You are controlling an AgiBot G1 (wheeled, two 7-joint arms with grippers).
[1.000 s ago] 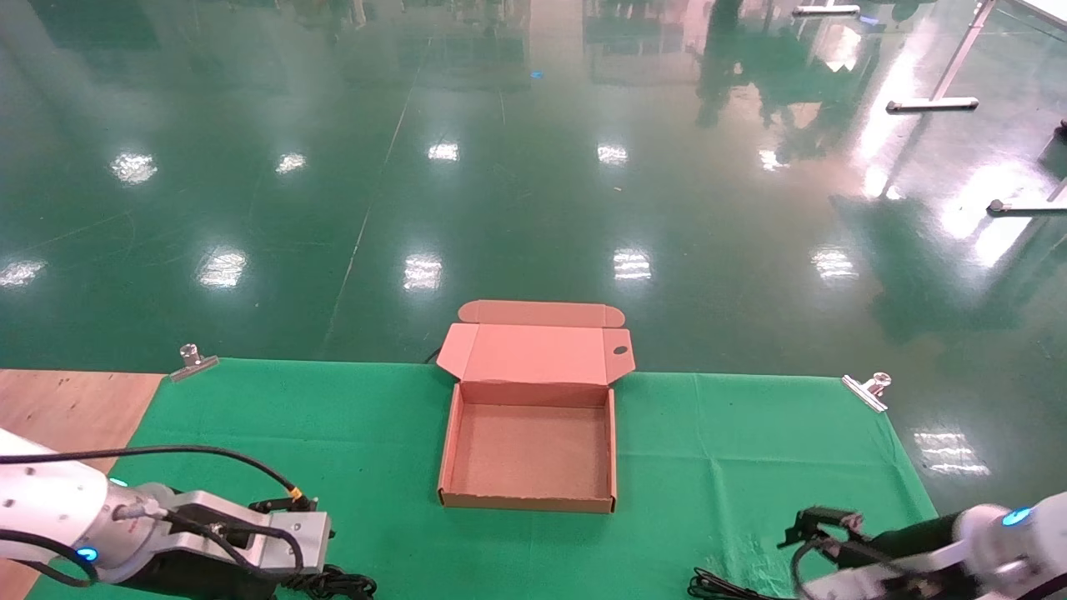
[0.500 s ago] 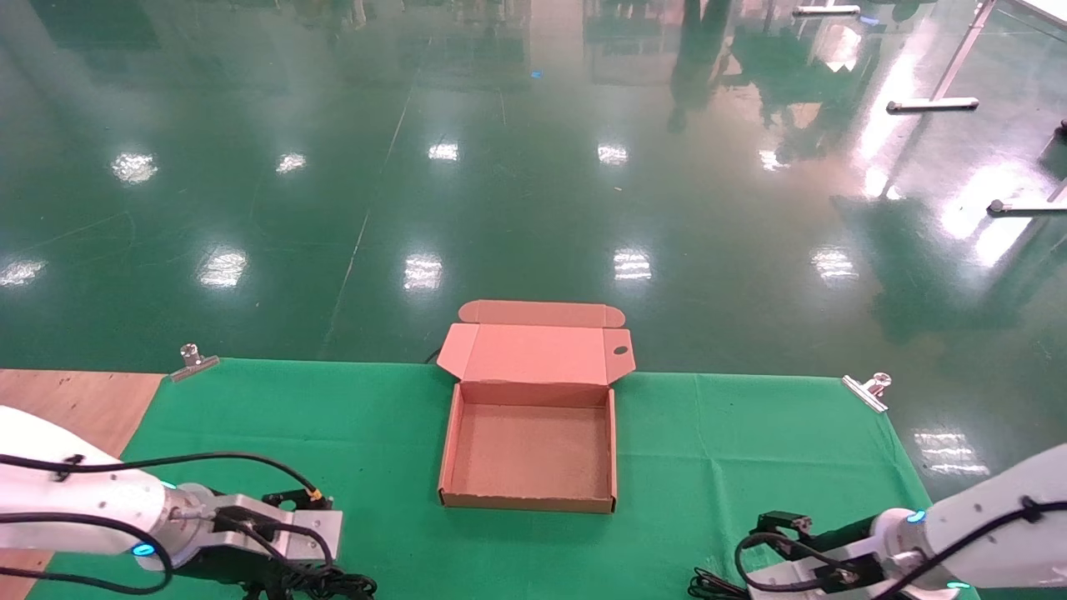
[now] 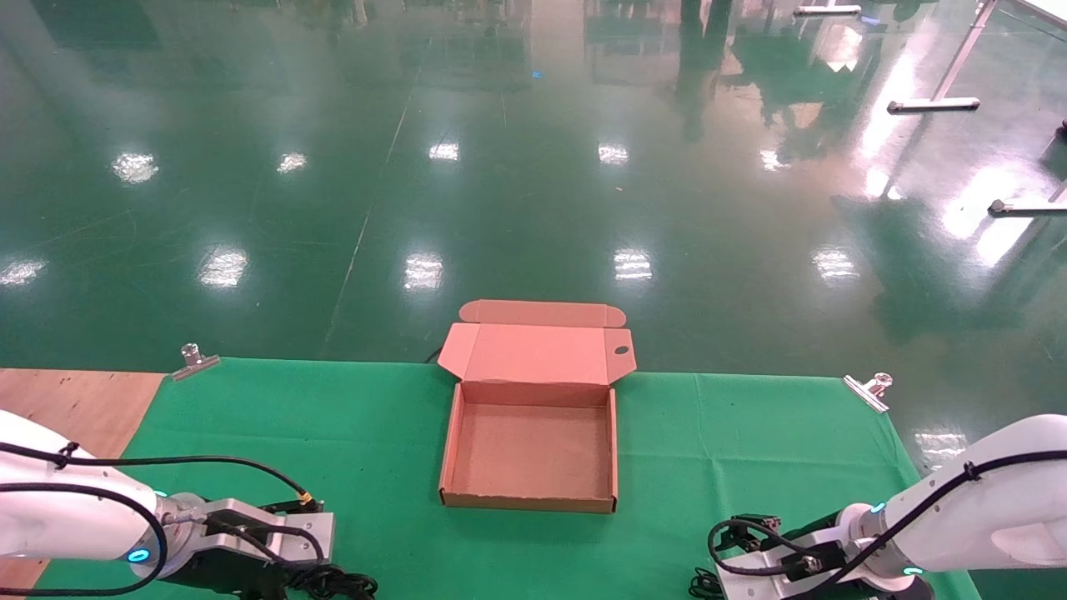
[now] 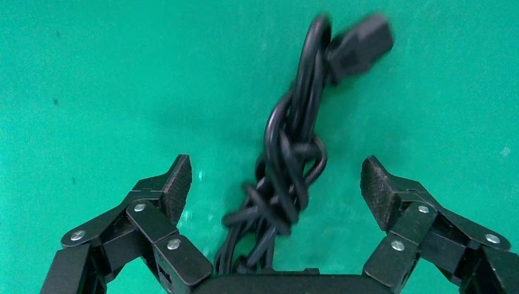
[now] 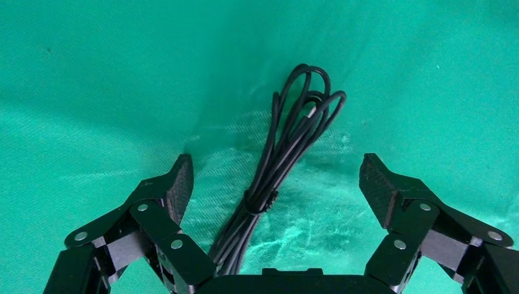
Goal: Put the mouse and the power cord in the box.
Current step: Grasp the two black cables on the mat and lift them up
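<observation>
Box (image 3: 528, 450) lid-open, nothing inside. Near-left of box: left gripper (image 4: 275, 187), spread wide astride power cord (image 4: 287, 177). Near-right of box: right gripper (image 5: 272, 184), likewise spread over mouse cable (image 5: 278, 165); mouse body unseen. Risks: pinching only one loose loop; bundle unravelling, snagging box wall.

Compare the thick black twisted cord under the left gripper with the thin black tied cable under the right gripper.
The thick black twisted power cord is knotted into a chunky bundle; the thin black cable lies in long slim loops held by a tie. The cord ends in a blocky connector; the cable shows only looped ends. Both lie on green cloth between open fingers.
</observation>
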